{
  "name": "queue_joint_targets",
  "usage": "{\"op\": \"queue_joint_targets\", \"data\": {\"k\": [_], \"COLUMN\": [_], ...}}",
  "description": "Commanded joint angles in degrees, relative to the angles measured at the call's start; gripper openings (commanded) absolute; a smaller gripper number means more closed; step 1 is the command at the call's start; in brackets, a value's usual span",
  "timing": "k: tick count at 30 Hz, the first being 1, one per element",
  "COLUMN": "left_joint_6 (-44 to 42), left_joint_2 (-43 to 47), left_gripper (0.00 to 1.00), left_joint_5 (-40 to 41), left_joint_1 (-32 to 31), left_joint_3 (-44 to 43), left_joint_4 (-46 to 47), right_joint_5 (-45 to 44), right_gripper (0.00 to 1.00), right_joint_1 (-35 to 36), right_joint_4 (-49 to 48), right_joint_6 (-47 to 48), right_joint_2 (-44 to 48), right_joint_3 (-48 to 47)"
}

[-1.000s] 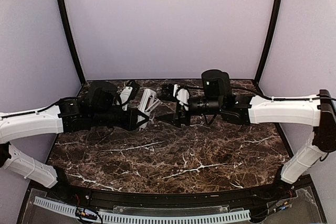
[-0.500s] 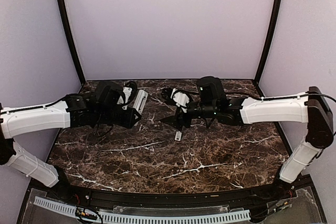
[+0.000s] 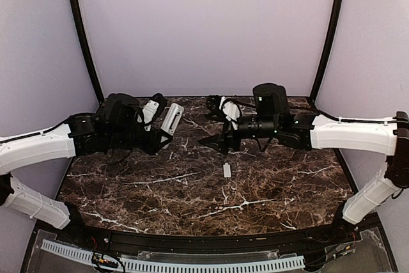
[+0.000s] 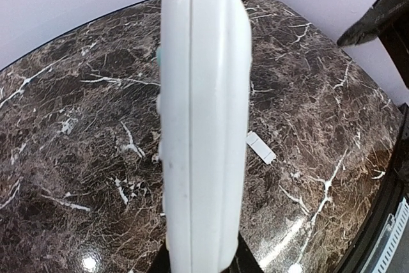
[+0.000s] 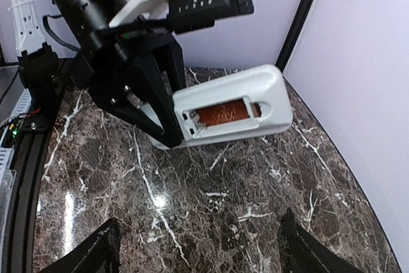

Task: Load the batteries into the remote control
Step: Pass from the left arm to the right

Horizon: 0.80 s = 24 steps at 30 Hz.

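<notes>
Remote control (image 3: 171, 118) gripped endwise in left claw (image 3: 161, 134).

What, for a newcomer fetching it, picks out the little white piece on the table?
On the dark marble table, look near the middle. The little white piece lies flat, alone; the bigger white remote control is held by the left gripper.
</notes>
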State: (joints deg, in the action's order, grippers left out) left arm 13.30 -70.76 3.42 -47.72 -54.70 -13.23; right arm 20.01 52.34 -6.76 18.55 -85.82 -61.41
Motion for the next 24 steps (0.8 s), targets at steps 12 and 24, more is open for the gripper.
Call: {"op": "queue_joint_targets", "data": {"k": [12, 24], "left_joint_6": [-15.74, -16.28], "left_joint_2": [9.95, 7.32], "left_gripper": [0.0, 0.0], "left_joint_5": [-24.86, -30.68], "left_joint_1": [0.1, -0.26], "left_joint_3": [1.7, -2.08], "left_joint_4": [-3.35, -10.25], "right_joint_5": [4.93, -12.17], "right_gripper": [0.84, 0.9], "right_joint_1": [2.07, 13.67], "right_joint_4": [13.28, 11.98], "right_joint_6": [7.18, 33.02], "right_joint_2": [5.74, 8.63], "right_joint_3": [-10.43, -7.47]}}
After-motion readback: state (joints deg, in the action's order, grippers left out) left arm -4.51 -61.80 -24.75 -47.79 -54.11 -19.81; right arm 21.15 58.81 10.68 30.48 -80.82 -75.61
